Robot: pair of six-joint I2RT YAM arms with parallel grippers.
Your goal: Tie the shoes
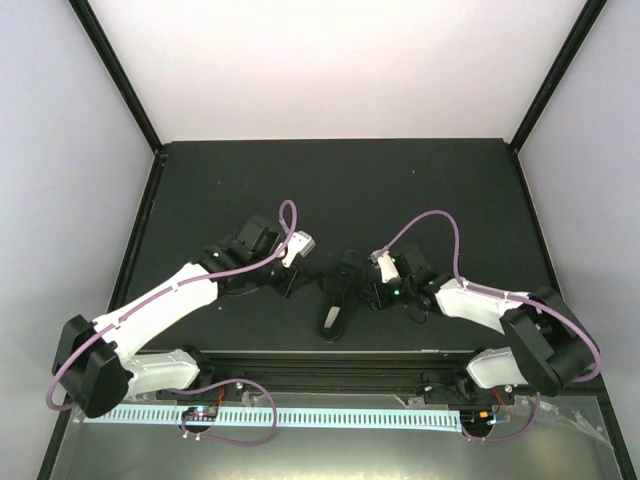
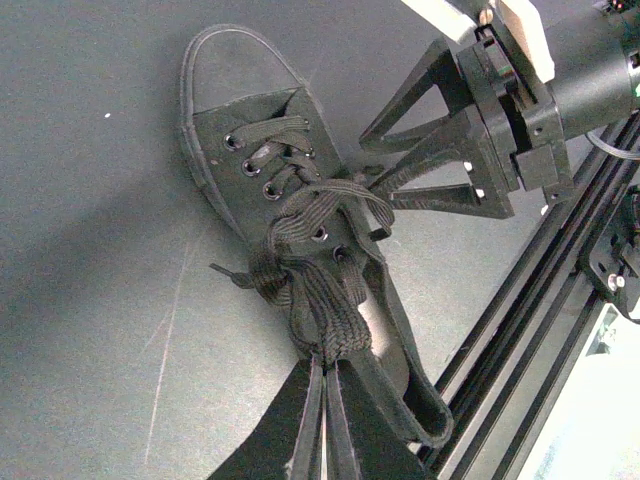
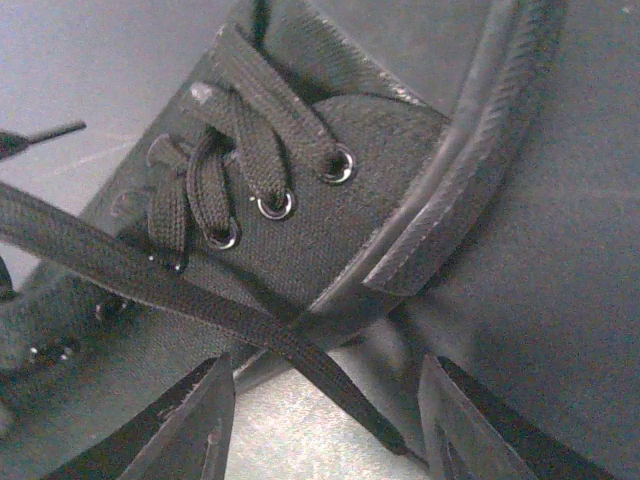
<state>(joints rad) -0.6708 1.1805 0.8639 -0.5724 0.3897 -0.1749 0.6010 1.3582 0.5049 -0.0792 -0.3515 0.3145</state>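
Overhead view; wrist views close (shoe (image 2: 300,240) shared)

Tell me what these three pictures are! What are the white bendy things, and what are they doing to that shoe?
The white bendy things are two robot arms bolted to the near edge of a dark table. One picture looks down from above. The other two come from little cameras on each arm's wrist, so they look very close up.

A small black shoe lies on the table between the arms. The left end effector is shut and pinches a bunch of the laces near the shoe's opening. The right end effector has its fingers apart, on either side of one lace strand crossing in front of the shoe's side. I cannot tell that it is gripping that strand.
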